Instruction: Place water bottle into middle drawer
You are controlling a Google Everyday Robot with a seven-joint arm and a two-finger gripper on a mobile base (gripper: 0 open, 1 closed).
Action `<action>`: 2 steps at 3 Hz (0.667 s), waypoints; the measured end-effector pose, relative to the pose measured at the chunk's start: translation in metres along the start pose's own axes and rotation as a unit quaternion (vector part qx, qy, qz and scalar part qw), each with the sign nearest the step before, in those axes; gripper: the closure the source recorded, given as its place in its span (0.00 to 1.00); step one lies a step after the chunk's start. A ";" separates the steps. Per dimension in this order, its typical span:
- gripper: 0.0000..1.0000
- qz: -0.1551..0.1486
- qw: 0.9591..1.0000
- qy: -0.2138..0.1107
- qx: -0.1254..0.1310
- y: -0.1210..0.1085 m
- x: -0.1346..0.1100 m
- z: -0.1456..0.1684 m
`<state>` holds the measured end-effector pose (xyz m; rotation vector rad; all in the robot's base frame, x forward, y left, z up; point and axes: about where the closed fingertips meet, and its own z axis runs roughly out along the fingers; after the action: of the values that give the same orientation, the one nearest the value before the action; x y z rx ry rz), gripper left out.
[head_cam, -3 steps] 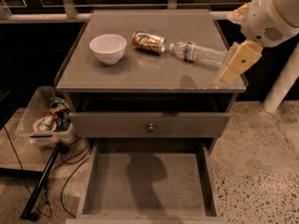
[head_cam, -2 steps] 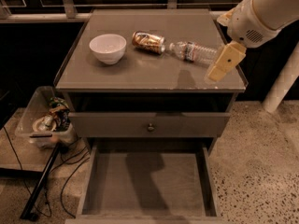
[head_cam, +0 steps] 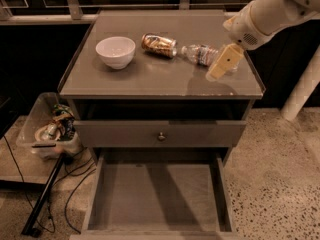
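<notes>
Dim; gripper over tabletop, shadow beneath

One camera, raised in front of the cabinet, looking steeply down, close on tabletop and open middle drawer, gripper at upper right above tabletop

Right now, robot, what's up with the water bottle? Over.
Pincer over cabinet top, right side, by water bottle. Water bottle lying down, not lifted. Middle drawer open. Can close beside bottle.

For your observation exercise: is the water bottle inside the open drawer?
No, the water bottle lies on the cabinet top, claw at its end.
</notes>
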<state>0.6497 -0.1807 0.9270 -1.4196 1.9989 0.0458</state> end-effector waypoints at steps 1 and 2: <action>0.00 0.021 1.000 -0.011 0.011 -0.028 0.009 0.022; 0.00 0.029 0.999 -0.018 0.010 -0.047 0.016 0.040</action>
<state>0.7068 -0.1969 0.9032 -1.3394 2.0053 0.0775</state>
